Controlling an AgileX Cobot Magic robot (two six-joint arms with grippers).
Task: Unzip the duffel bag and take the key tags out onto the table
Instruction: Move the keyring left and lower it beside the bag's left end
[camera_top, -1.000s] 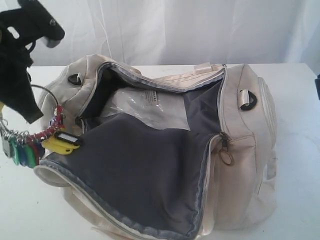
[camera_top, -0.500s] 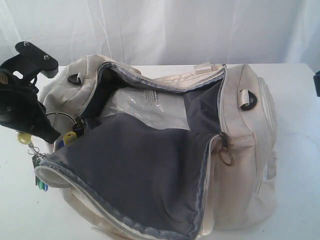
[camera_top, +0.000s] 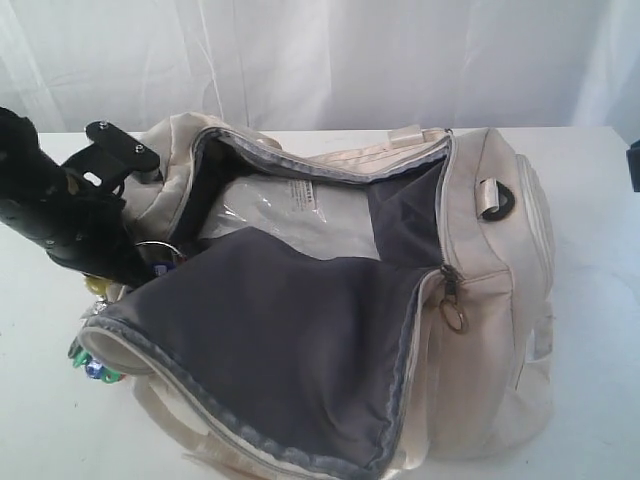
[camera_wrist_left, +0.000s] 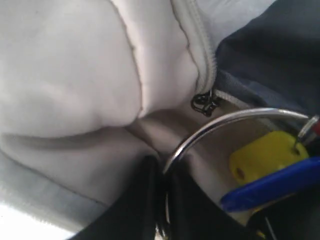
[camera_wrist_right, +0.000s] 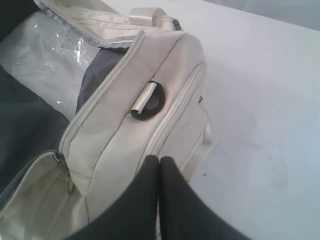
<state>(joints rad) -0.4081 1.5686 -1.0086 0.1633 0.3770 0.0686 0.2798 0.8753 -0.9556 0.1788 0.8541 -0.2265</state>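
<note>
The duffel bag (camera_top: 480, 260) lies unzipped on the bench (camera_top: 40, 420), with its grey-lined flap (camera_top: 280, 350) folded toward 6 o'clock. At the bag's 8 o'clock edge, the key tags (camera_top: 92, 362) hang outside the bag, low over the bench. The left pincer (camera_wrist_left: 162, 175) is clenched on their metal ring (camera_wrist_left: 225, 122). At 3 o'clock, the right pincer (camera_wrist_right: 159, 172) is clenched on nothing, above the bag's end.

Probably a lab or test setup: plain white table (camera_top: 596, 185), white curtain (camera_top: 350, 50) behind.
</note>
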